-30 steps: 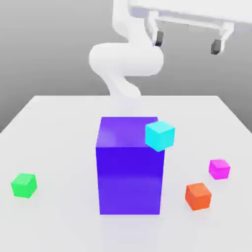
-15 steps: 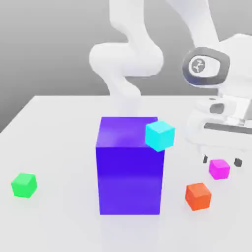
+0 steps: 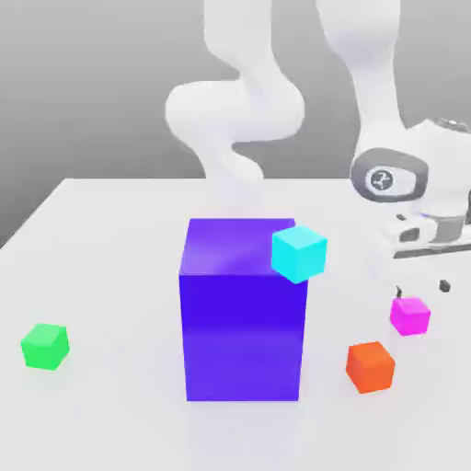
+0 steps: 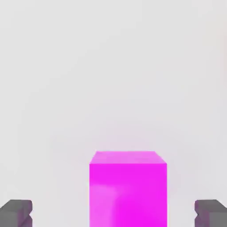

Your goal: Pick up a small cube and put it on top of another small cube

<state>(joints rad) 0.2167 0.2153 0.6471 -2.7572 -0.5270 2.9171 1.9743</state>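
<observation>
Small cube (image 4: 128,188) (no long axis), flat, square-on.

Pretty sure I'm running in a simulated test scene here, not a real room. The table (image 3: 110,230) is a flat, featureless white slab against a plain grey gradient backdrop, no walls or furniture. Everything on it is untextured, solid-colour blocks like the big purple block (image 3: 242,313), and the arm (image 3: 241,101) is smooth white plastic-looking.
</observation>
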